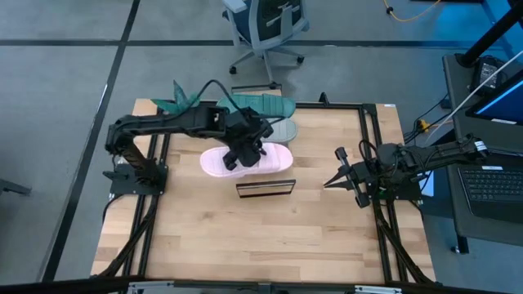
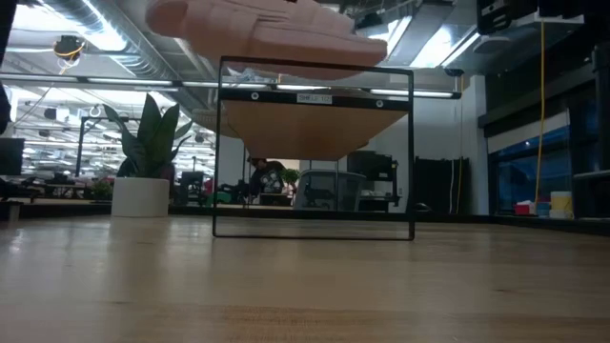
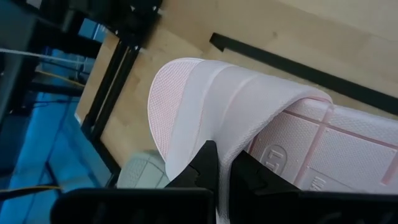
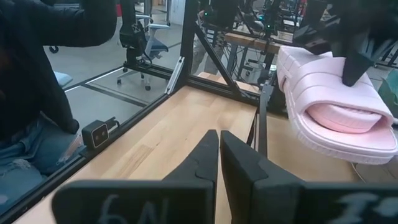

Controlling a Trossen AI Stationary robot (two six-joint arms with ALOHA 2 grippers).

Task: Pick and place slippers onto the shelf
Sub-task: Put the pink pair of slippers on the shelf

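Observation:
My left gripper (image 1: 243,155) reaches over the table's middle, shut on the pale pink slipper (image 1: 260,160), which also shows in the right wrist view (image 4: 336,99). The slipper hangs in the air over the near part of the shelf (image 1: 265,189), and the low view shows it (image 2: 267,29) above the shelf's wood top (image 2: 315,124). The teal slipper (image 1: 263,104) and the grey slipper (image 1: 284,129) lie on the shelf near its far edge. My right gripper (image 1: 327,183) waits shut at the table's right, touching nothing. My left gripper (image 3: 224,165) pinches the pink slipper's strap at its edge (image 3: 214,134), coming from above. One finger (image 3: 202,165) lies on the strap's outside and the other (image 3: 252,171) under it, next to the footbed (image 3: 329,146). The slipper is lifted clear and tilted.
Black frame rails (image 1: 372,147) run along the table's left, right and far sides. An office chair (image 1: 265,24) stands beyond the far edge. A person in a dark sleeve (image 4: 37,68) is near the table's corner. Bare wood (image 1: 261,237) lies toward the near edge.

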